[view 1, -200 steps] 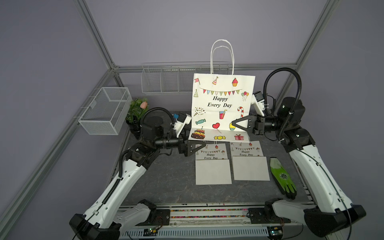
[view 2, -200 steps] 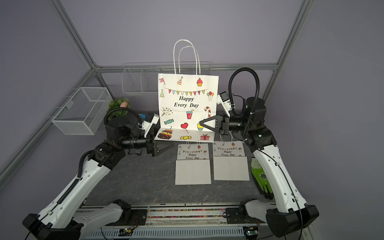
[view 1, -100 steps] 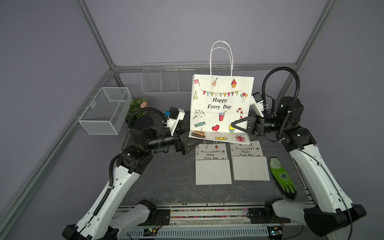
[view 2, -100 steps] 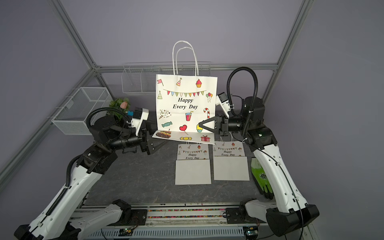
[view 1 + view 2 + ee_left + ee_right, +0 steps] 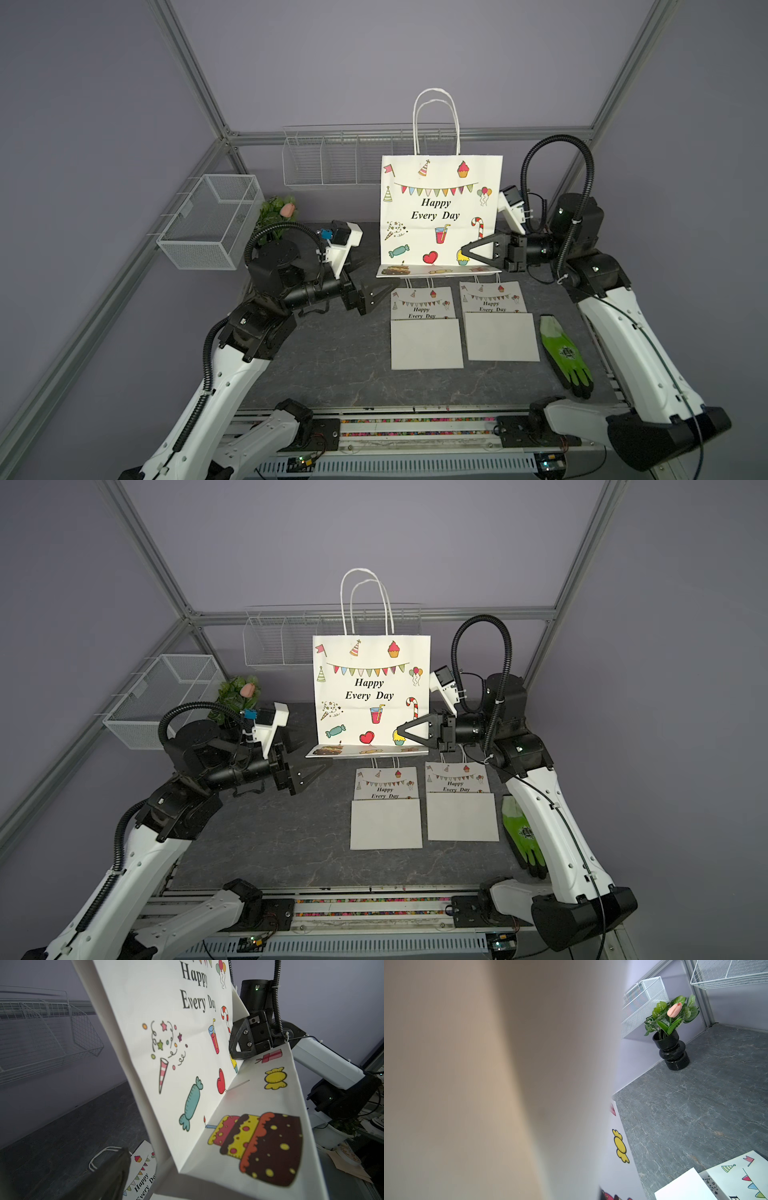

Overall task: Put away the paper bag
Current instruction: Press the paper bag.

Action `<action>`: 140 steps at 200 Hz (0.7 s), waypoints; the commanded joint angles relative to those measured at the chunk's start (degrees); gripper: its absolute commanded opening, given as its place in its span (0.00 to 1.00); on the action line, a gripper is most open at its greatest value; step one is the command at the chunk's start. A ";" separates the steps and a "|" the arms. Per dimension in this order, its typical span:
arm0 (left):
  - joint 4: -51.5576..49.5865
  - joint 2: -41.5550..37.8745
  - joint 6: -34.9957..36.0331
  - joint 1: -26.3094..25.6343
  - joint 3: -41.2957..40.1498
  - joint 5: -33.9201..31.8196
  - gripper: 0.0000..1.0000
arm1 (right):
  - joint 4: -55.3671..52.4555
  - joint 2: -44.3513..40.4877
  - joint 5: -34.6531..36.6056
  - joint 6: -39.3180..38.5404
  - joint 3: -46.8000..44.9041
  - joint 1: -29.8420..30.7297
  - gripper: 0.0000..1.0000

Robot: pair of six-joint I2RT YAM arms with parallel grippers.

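Pinching paper bag (image 5: 436, 216) w/ right claw (image 5: 464, 254), left claw (image 5: 384, 295) spread wide

The paper bag (image 5: 440, 208) is smooth matt white paper, the tabletop (image 5: 332, 357) a matt grey stone-look surface, the vase (image 5: 671, 1055) glossy black, and the basket (image 5: 199, 241) white metal mesh.

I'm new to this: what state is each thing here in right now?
Big paper bag, upright, bottom flap folded forward.
Right gripper, shut on the big paper bag's lower corner.
Left gripper, open, holding nothing, apart from the bag.
Folded bags, lying flat, side by side.
Glove, lying flat, untouched.
Flower vase, upright.
Wire basket, looks empty.
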 commanded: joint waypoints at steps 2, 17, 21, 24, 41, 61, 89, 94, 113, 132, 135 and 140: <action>4.46 1.56 -1.42 -0.14 -0.31 1.88 0.99 | 2.18 0.44 -1.87 1.10 1.06 0.76 0.07; 8.22 2.55 -3.53 -0.12 -0.72 3.39 0.99 | 2.39 0.63 -2.33 1.35 1.11 1.16 0.07; 9.40 2.70 -4.07 -0.17 -0.87 3.85 0.99 | 2.59 0.71 -2.41 1.45 1.08 1.33 0.07; 10.53 2.86 -4.45 -0.19 -1.05 4.32 0.99 | 2.67 0.72 -2.61 1.54 1.06 1.41 0.07; 16.15 3.87 -8.21 -0.19 -2.16 6.91 0.99 | 3.14 0.81 -3.64 1.77 1.28 1.89 0.07; 19.38 4.74 -10.88 -0.15 -2.96 8.98 0.96 | 3.33 0.30 -4.07 1.62 1.16 2.11 0.07; 19.86 4.39 -11.73 -0.12 -4.29 10.08 0.75 | 3.12 -0.58 -3.97 1.01 1.04 2.12 0.07; 19.86 4.11 -11.86 -0.16 -4.53 10.06 0.71 | 2.95 -0.67 -3.97 0.77 1.17 2.03 0.07; 19.48 3.63 -11.78 -0.17 -5.12 10.04 0.60 | 2.54 -0.91 -3.69 0.16 1.28 2.03 0.07; 19.16 3.45 -11.96 -0.12 -5.40 10.02 0.50 | 2.46 -1.12 -3.59 -0.20 1.19 1.99 0.08; 19.16 3.49 -12.06 -0.14 -5.46 10.07 0.49 | 2.46 -1.12 -3.50 -0.20 1.09 1.97 0.08; 19.23 3.52 -12.12 -0.13 -5.58 10.01 0.46 | 2.46 -1.21 -3.44 -0.26 1.05 2.00 0.08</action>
